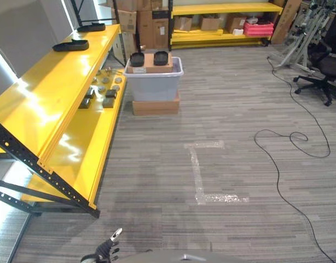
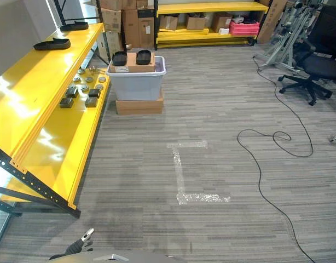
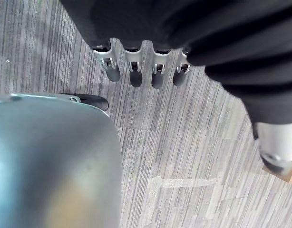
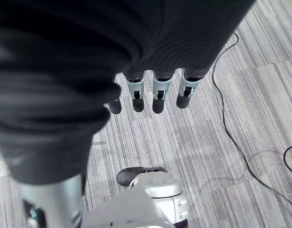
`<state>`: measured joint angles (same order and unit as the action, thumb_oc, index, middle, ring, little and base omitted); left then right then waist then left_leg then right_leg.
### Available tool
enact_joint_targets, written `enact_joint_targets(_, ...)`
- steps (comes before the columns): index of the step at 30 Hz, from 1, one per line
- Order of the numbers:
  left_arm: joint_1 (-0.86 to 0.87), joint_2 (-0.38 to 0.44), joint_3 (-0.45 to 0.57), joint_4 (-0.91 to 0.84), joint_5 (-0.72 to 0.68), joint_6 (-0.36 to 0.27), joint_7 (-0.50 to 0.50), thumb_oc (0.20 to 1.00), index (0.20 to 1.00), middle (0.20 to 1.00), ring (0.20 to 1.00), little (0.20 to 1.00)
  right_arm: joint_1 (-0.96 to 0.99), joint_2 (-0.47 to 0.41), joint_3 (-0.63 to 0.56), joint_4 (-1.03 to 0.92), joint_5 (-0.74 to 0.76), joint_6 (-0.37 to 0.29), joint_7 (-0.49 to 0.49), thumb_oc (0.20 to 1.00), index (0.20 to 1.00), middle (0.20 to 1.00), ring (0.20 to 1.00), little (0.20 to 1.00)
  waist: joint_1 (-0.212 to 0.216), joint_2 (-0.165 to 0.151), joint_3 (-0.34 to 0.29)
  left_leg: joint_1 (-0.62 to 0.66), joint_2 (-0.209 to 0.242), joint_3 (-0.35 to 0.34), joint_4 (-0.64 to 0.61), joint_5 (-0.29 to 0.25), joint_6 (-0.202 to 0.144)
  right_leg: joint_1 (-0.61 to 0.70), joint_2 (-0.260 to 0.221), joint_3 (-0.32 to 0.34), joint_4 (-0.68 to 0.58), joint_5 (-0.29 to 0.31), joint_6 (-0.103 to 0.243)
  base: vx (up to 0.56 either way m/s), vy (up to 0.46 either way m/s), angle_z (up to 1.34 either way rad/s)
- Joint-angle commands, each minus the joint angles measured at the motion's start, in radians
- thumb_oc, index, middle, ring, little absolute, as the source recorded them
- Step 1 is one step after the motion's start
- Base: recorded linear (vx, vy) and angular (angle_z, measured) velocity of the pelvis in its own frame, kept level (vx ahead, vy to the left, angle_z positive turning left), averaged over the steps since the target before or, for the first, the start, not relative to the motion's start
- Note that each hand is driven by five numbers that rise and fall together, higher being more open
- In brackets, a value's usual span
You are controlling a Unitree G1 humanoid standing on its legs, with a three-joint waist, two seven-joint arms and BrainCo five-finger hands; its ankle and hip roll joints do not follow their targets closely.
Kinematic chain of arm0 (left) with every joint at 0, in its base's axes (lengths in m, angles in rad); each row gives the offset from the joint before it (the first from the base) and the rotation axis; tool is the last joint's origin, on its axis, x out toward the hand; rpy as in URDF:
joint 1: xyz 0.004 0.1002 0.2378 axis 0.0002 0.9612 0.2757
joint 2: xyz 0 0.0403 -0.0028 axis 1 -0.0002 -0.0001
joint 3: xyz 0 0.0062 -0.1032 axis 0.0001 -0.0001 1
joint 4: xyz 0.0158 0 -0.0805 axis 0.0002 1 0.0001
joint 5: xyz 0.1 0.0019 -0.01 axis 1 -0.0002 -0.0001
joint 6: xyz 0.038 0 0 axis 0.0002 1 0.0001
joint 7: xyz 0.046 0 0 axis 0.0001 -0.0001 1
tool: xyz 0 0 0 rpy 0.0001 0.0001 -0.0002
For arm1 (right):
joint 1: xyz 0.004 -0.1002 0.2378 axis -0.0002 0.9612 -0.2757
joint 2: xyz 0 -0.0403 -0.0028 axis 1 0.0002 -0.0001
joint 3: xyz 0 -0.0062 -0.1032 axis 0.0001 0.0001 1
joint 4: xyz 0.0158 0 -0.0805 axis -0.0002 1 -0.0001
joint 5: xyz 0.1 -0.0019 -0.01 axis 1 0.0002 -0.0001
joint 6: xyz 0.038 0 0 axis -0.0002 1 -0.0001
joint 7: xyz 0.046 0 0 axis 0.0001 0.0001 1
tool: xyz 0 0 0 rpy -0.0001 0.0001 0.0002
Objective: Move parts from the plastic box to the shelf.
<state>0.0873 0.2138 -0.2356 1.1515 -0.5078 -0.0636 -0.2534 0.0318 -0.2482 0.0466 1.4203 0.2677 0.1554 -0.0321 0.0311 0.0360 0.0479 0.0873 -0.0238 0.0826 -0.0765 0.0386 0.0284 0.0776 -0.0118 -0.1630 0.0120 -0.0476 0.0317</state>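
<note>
Two black parts (image 1: 149, 58) sit on a carton in the grey plastic box (image 1: 153, 82), upper centre, beside my yellow shelf (image 1: 45, 98) at left, where small parts (image 1: 102, 90) lie; grey striped carpet (image 1: 222, 109) carries white tape marks (image 1: 203, 175). My left hand (image 3: 136, 71) and right hand (image 4: 155, 95) hang over the carpet, fingers straight, slightly apart, holding nothing. Both eye views show an office chair (image 2: 316, 63), upper right.

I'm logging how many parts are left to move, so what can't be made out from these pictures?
- Inside of the plastic box: hidden in both eye views by its wall and the cardboard tray on top.
- Small parts on the yellow shelf: too small to identify.
- Left robot hand: cut off by the bottom edge in the left eye view.
</note>
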Motion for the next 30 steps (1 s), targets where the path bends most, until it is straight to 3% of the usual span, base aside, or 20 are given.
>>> enact_joint_targets(1,-0.064,-0.016,0.040,0.033,-0.005,-0.032,0.008,1.000,1.000,1.000,1.000,1.000,-0.038,-0.013,0.018,0.046,-0.024,0.000,-0.005,1.000,1.000,1.000,1.000,1.000,0.011,-0.029,-0.008,0.021,0.006,0.002,-0.011,-0.033,-0.020,0.017,-0.055,-0.001,-0.099,0.144,0.096,0.00,0.000,0.00)
enact_joint_targets(5,-0.067,-0.018,0.048,0.041,0.003,-0.032,0.074,1.000,1.000,1.000,1.000,1.000,-0.037,-0.011,0.022,0.042,-0.025,0.011,-0.002,1.000,1.000,1.000,1.000,1.000,0.009,-0.028,-0.004,0.023,0.005,0.003,-0.011,-0.033,-0.020,0.019,-0.057,-0.002,-0.099,0.144,0.096,0.00,0.000,0.00)
enact_joint_targets(11,-0.070,-0.027,0.079,0.094,0.015,0.083,0.200,1.000,1.000,1.000,1.000,1.000,-0.038,-0.002,0.015,0.057,0.025,0.041,-0.006,1.000,1.000,1.000,1.000,1.000,0.013,-0.031,-0.008,0.027,0.003,-0.002,-0.011,-0.034,-0.020,0.024,-0.058,-0.006,-0.099,0.143,0.097,0.01,0.000,0.00)
enact_joint_targets(14,-0.077,-0.031,0.092,0.124,0.029,0.127,0.204,1.000,1.000,1.000,1.000,1.000,-0.041,0.003,0.014,0.056,0.041,0.055,-0.011,1.000,1.000,1.000,1.000,1.000,0.010,-0.033,-0.012,0.029,0.004,0.000,-0.011,-0.035,-0.021,0.025,-0.058,-0.006,-0.099,0.142,0.097,0.00,0.000,0.00)
enact_joint_targets(30,-0.088,-0.041,0.076,0.129,0.030,0.111,0.235,1.000,1.000,1.000,1.000,1.000,-0.050,0.006,0.013,0.068,0.044,0.077,-0.030,1.000,1.000,1.000,1.000,1.000,0.013,-0.036,-0.016,0.034,0.003,0.000,-0.011,-0.037,-0.020,0.028,-0.060,-0.002,-0.099,0.144,0.099,0.00,0.000,0.00)
